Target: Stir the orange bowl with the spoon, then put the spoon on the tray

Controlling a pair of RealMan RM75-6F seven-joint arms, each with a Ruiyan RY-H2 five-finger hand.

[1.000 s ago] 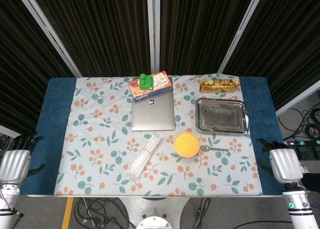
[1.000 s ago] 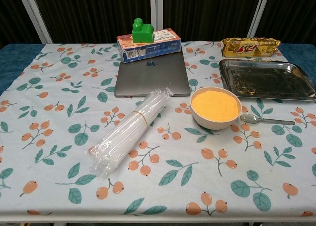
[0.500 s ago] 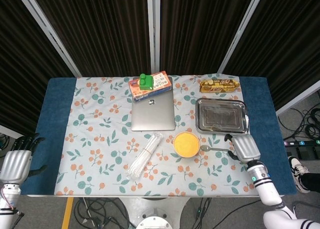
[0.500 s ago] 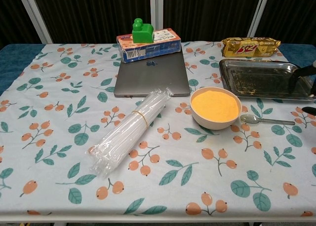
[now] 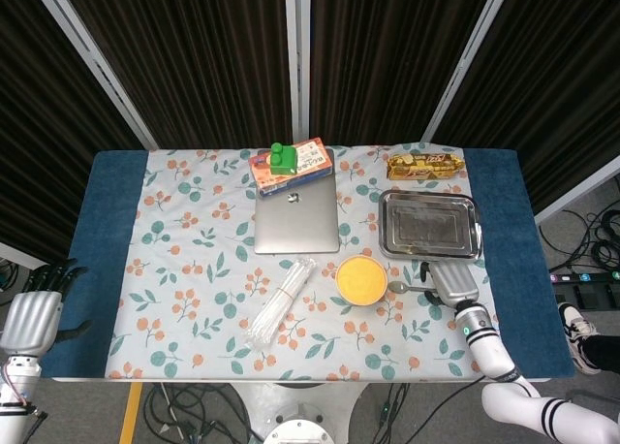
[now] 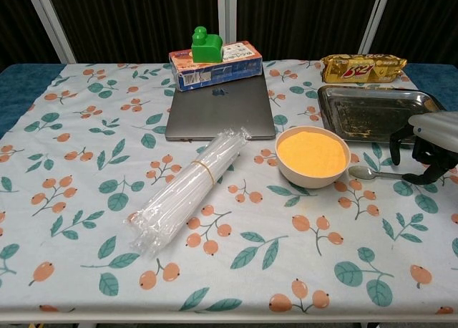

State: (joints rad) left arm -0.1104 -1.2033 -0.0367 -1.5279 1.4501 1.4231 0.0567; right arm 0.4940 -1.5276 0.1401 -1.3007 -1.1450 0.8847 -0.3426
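The orange bowl (image 5: 361, 280) (image 6: 313, 155) sits right of the table's middle, filled with orange powder. Just to its right lies the metal spoon (image 5: 398, 288) (image 6: 361, 172), its handle pointing right. My right hand (image 5: 451, 285) (image 6: 431, 146) hovers over the handle's far end, fingers apart and pointing down, nothing held; whether they touch the handle cannot be told. The steel tray (image 5: 429, 249) (image 6: 377, 135) lies behind the spoon. My left hand (image 5: 33, 314) hangs off the table's front left corner, fingers spread and holding nothing.
A closed laptop (image 5: 296, 213) lies behind the bowl, with a boxed pack and a green block (image 5: 284, 156) at its far edge. A gold snack pack (image 5: 423, 164) is behind the tray. A plastic-wrapped bundle of straws (image 5: 282, 301) lies left of the bowl.
My right hand has come in from the table's right front edge, moving left and forward until it is over the spoon's handle. The left hand, spoon and bowl have not moved.
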